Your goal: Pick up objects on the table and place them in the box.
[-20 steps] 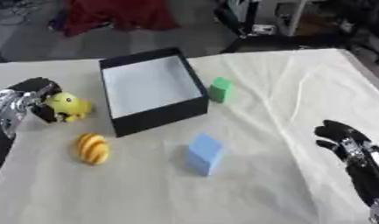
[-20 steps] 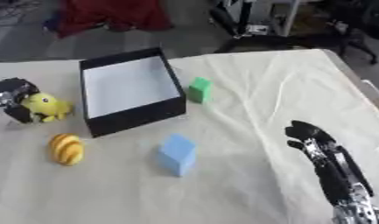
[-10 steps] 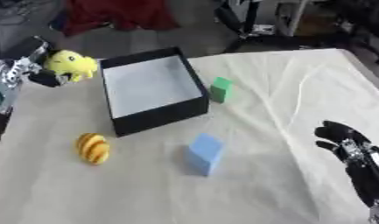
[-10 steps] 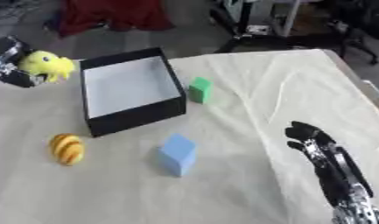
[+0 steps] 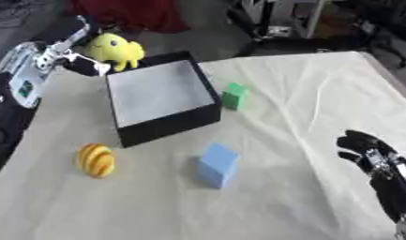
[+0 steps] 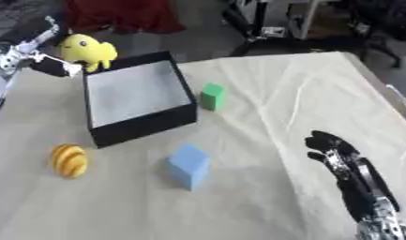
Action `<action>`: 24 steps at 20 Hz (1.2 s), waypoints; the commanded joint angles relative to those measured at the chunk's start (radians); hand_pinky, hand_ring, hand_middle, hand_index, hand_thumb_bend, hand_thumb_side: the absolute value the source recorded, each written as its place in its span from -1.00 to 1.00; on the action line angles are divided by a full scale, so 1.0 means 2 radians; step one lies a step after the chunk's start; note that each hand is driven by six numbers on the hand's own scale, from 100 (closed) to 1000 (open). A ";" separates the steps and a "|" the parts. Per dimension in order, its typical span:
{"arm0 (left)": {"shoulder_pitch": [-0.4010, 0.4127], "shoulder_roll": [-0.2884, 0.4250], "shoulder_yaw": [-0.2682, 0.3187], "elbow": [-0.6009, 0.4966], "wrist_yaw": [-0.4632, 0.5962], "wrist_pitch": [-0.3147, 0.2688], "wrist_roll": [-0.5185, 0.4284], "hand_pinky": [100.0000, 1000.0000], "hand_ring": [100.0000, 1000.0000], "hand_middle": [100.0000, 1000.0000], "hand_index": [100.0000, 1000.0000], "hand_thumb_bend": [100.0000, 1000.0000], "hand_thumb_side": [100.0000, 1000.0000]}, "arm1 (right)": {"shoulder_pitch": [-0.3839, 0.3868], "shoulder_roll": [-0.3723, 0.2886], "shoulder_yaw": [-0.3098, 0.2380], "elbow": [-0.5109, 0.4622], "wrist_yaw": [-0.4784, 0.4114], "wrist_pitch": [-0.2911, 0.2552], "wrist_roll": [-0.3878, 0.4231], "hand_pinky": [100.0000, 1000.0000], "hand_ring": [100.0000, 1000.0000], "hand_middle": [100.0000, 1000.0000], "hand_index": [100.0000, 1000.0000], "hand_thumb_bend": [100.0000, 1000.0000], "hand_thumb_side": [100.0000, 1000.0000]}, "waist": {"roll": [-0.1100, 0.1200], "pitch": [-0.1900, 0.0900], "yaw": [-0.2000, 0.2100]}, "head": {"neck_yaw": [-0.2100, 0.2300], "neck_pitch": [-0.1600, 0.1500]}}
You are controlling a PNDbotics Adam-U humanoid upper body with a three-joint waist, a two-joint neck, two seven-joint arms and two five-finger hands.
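The left robot hand (image 5: 71, 54) is raised above the far left corner of the counter (image 5: 304, 108), its fingers closed on a yellow plush toy (image 5: 116, 49). The toy hangs in the air just beyond the far left corner of the box (image 5: 128, 136), clear of the cloth-covered surface and not yet over the box's opening.

The box is black outside with a pale, bare floor inside, and it sits on the left half of the counter, turned slightly askew to the counter's edges. Touching or just beside its right wall stands a small green block (image 5: 234, 96). Nearer the front edge, a light blue block (image 5: 216, 165) rests on the cloth, well apart from the box. A round yellow ball with orange stripes (image 5: 96, 160) lies toward the front left, just before the box's near left corner and apart from the blue block.

The right robot hand (image 6: 341, 157) is held in the air over the right side of the counter, fingers relaxed and spread, holding nothing, well away from all the objects.

The cloth covering the counter is cream-coloured and creased, with folds running across its right half.
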 commanded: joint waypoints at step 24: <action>0.066 0.155 -0.004 -0.235 0.140 -0.010 -0.181 0.51 0.36 0.35 0.63 0.55 -0.31 | -0.003 -0.008 -0.002 -0.004 -0.001 -0.001 0.001 0.62 0.65 0.40 0.61 -1.00 0.43 | 0.000 -0.009 0.003 | -0.008 -0.001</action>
